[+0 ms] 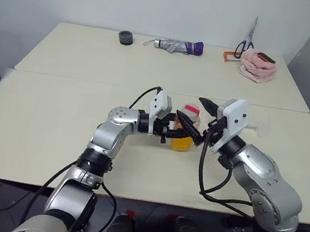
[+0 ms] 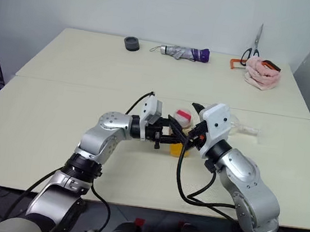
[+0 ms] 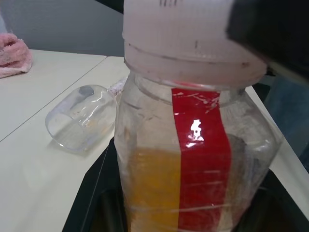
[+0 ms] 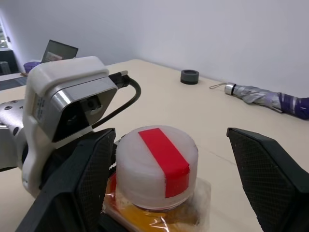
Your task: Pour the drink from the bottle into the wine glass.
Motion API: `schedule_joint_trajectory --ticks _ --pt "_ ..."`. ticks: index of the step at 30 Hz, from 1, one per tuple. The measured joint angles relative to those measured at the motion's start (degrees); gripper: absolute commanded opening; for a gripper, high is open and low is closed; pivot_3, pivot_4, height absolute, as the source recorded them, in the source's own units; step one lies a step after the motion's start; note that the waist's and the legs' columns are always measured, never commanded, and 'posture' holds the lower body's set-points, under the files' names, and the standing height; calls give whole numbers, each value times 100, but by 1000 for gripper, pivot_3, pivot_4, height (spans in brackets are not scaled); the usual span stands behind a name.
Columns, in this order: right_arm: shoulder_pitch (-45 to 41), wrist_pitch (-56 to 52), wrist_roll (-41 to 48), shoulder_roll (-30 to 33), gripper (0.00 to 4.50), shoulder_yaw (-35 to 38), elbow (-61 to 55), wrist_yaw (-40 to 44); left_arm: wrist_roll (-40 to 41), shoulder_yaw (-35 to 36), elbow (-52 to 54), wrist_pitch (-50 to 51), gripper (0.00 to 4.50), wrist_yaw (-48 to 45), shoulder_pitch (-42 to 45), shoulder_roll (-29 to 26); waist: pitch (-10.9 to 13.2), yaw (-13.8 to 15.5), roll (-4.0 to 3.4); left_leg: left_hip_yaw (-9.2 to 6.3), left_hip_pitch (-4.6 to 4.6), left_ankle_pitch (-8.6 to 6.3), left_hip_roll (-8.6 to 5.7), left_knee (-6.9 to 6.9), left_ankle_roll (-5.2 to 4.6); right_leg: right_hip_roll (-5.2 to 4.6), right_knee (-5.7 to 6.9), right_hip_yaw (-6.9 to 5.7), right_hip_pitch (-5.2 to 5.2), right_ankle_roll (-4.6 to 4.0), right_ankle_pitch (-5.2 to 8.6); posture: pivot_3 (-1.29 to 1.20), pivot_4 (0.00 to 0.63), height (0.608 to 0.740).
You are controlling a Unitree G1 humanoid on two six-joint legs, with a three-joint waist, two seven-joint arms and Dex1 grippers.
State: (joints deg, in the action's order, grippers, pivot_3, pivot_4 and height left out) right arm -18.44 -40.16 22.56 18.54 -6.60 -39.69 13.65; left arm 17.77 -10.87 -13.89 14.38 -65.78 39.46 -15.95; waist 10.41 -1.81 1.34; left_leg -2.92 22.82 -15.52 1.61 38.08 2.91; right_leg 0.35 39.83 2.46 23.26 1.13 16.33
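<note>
Left wrist view: wine glass (image 3: pixel 79 117) lying, seemingly, behind bottle (image 3: pixel 193 159).

The small clear plastic bottle (image 3: pixel 193 159) has a whitish, translucent ribbed cap (image 4: pixel 157 164) crossed by a red tape strip, and a red vertical strip runs down its body; the translucent orange-yellow drink (image 3: pixel 149 188) fills its lower part. The colourless clear wine glass (image 3: pixel 79 118) lies on the pale cream table (image 1: pixel 59 115). Both grippers have black fingers (image 4: pixel 91 169) with a fine cross-hatched texture, on white and silver-grey wrist housings (image 1: pixel 234 117). At the far edge sit a dark grey round ring (image 1: pixel 126 37), a folded silver-grey umbrella (image 1: pixel 178 46) with a purple end, a crumpled pink cloth (image 1: pixel 257 66), and scissors (image 1: pixel 246 39) with dark handles.
</note>
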Motion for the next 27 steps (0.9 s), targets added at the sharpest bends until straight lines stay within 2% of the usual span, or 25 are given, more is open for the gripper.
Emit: schedule_joint_trajectory --ticks 2,3,6,9,10,16,19,23,27 --pt "1 20 -59 -25 3938 -16 0 -1 -2 0 -7 -8 1923 0 10 14 0 0 0 0 0 0 0 0 0 0 0 0 0 0 0 0 150 740" --pt "1 27 -87 -46 3762 -28 -1 2 -2 0 -12 -9 1923 0 20 25 0 0 0 0 0 0 0 0 0 0 0 0 0 0 0 0 150 740" --pt "6 55 -130 -61 3066 -91 -1 30 -7 0 -14 -19 1923 0 29 42 0 -1 0 0 -1 0 0 0 0 0 1 0 0 0 0 0 150 740" --pt "27 86 -171 -47 1981 -180 1 122 -14 1 -15 -36 1923 5 28 41 0 -1 0 0 0 0 0 0 0 0 0 0 0 0 0 0 150 740" --pt "29 108 -172 -48 1906 -179 1 134 -15 1 -15 -71 1923 7 28 39 0 -1 0 0 0 0 0 0 0 0 0 0 0 0 0 0 150 740" --pt "21 407 -148 199 1907 -175 134 547 -15 -7 -15 -130 1922 -7 27 36 0 -1 0 0 0 0 -2 0 0 0 0 0 0 0 0 0 150 740" --pt "-147 724 113 713 1907 -44 469 1416 -15 -30 -11 -135 1922 -117 23 31 0 -1 0 0 0 0 -2 1 -1 0 -3 -2 -2 0 0 0 150 740" --pt "-890 885 713 1575 1907 115 1476 3090 -19 -149 -6 -101 1922 -259 24 6 1 -10 -1 0 -5 -1 -1 1 -2 3 -2 -2 -4 0 0 0 150 740" --pt "-1503 875 1027 1772 1907 105 2454 4095 -19 -212 1 -17 1922 -257 80 -8 1 -3 -1 -4 -3 -1 3 0 -3 6 -3 -5 -3 -2 0 0 150 740"
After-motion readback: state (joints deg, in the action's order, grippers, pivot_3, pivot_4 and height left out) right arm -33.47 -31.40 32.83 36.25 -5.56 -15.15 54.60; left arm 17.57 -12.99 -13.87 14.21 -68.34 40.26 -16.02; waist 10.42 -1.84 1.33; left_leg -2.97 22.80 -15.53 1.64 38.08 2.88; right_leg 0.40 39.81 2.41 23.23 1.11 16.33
